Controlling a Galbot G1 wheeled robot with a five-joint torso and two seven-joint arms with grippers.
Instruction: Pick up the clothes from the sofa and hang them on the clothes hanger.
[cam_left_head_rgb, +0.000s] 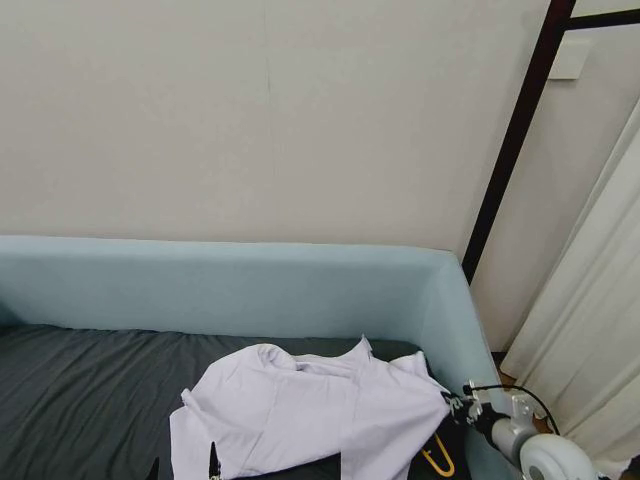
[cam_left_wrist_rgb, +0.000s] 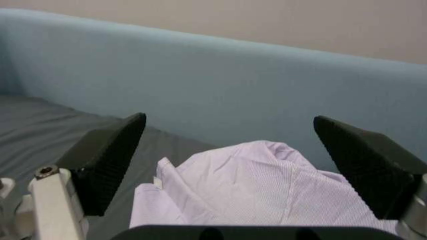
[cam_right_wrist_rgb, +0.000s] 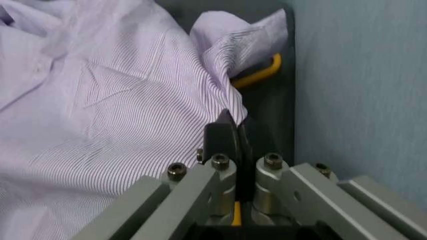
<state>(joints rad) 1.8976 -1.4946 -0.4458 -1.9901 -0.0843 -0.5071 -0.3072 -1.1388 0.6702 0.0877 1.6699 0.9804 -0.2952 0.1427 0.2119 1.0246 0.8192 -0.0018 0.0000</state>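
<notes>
A pale lilac pinstriped shirt (cam_left_head_rgb: 300, 410) lies crumpled on the dark grey seat of the light blue upholstered sofa (cam_left_head_rgb: 250, 290), close to its right armrest. The right gripper (cam_right_wrist_rgb: 227, 131) has its jaws pinched on the shirt's edge, beside a yellow hanger hook (cam_right_wrist_rgb: 259, 75). The left gripper (cam_left_wrist_rgb: 227, 127) hovers over the shirt, jaws wide apart.

shirt (cam_left_head_rgb: 300, 410) on sofa (cam_left_head_rgb: 250, 285) seat, right end | hook (cam_left_head_rgb: 437, 462) under shirt's right edge | right tool (cam_left_head_rgb: 452, 403) at that edge, beside armrest | left tool (cam_left_head_rgb: 183, 465) before shirt | rack post (cam_left_head_rgb: 510, 150), curtain (cam_left_head_rgb: 590, 320) right of sofa | wall (cam_left_head_rgb: 250, 110) behind
</notes>
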